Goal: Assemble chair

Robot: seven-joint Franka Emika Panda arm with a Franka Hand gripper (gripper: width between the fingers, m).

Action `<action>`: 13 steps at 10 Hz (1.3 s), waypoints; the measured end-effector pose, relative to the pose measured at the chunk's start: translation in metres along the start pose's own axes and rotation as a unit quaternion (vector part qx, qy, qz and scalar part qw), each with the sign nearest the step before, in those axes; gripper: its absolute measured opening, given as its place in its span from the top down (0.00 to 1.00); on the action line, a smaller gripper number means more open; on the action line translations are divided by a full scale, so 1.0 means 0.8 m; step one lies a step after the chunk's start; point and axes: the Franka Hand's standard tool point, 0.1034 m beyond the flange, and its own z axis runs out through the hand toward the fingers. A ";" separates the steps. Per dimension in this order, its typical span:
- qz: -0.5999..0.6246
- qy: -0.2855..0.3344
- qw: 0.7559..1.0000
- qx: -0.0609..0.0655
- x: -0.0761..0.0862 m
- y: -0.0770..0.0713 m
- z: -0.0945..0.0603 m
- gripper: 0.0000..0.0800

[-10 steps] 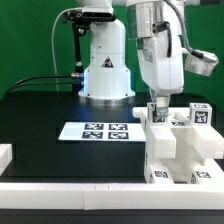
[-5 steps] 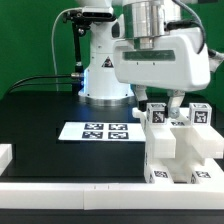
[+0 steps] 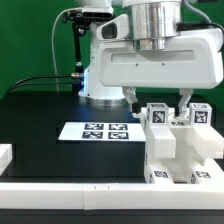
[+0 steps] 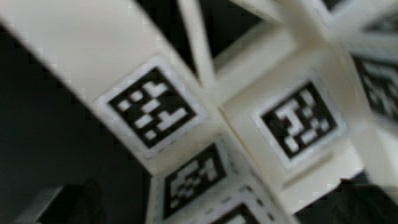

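Jaws first, from the exterior view: my gripper point(image 3: 160, 97) hangs just above the chair point(image 3: 182, 150), the chunky white blocky structure of plain bars, slabs and posts with small black-and-white square tags. I see its two dark fingers point(image 3: 134, 98) spread wide, one on each side of the chair's upper left tagged post, and nothing is held between them. The broad white gripper body fills the upper part of the picture towards the exterior view's right.

The chair stands on the black table point(image 3: 40, 115) at the exterior view's right, close to the near edge. The flat white marker board point(image 3: 98, 131) with four tags lies on the table just beside the chair, towards the exterior view's left. A long white bar point(image 3: 70, 188) runs along the table's near edge. Behind, the white robot base point(image 3: 105, 60) stands before a green backdrop point(image 3: 30, 40).

From the wrist view I get a very close, blurred look at the chair's white bars point(image 4: 89, 55) crossing at angles, several carrying square tags point(image 4: 157, 105), with dark table showing between them. My fingers I cannot make out there.
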 end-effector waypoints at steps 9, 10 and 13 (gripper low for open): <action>0.301 0.002 0.954 -0.002 0.001 -0.001 0.000 0.65; 0.385 0.000 0.923 0.001 0.001 -0.001 0.000 0.65; 0.597 -0.003 0.802 0.018 0.004 -0.002 0.001 0.65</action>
